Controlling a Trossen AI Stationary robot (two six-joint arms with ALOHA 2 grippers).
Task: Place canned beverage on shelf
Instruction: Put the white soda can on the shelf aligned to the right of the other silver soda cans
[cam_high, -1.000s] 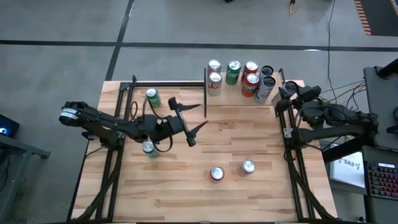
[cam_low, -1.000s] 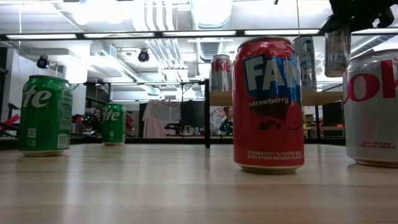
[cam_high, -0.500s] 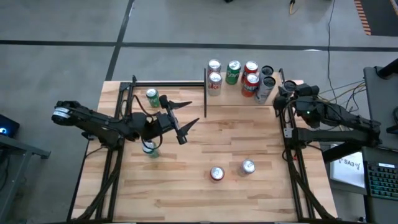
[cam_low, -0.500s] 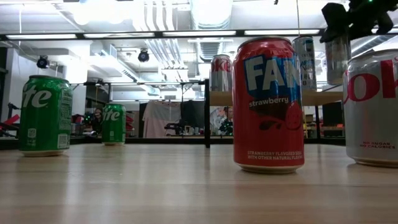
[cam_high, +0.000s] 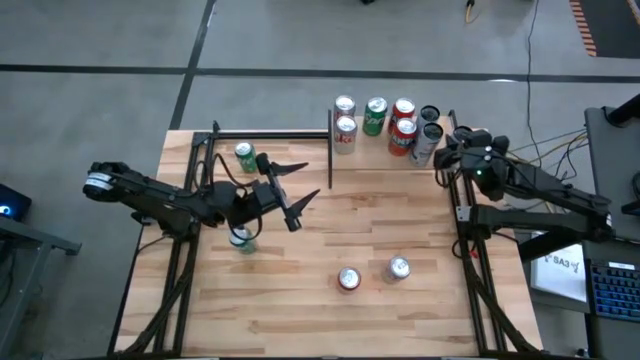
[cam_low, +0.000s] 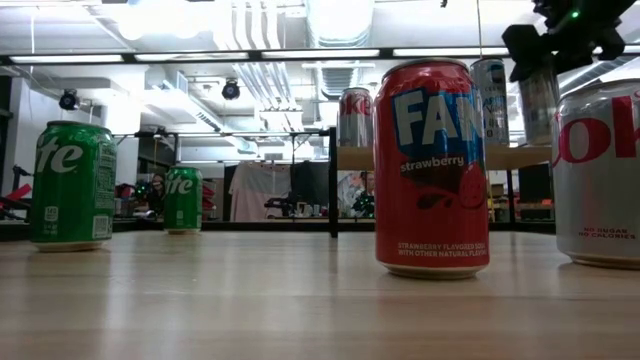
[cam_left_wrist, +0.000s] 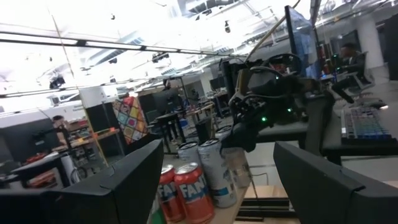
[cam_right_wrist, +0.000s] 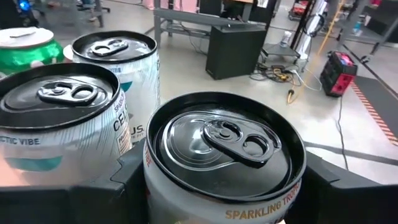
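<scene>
a robotics lab in an open industrial workspace

around the butcher-block table (cam_high: 400, 310) the floor is bare grey concrete; beyond it stand desks with monitors (cam_left_wrist: 22, 140), a keyboard (cam_left_wrist: 360, 121) and loose cables, while above it exposed ducts (cam_low: 270, 60) and strip lights (cam_low: 320, 53) run along the ceiling.

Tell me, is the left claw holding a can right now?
No, the left claw hangs open and empty above the table, with nothing between its fingers.
</scene>
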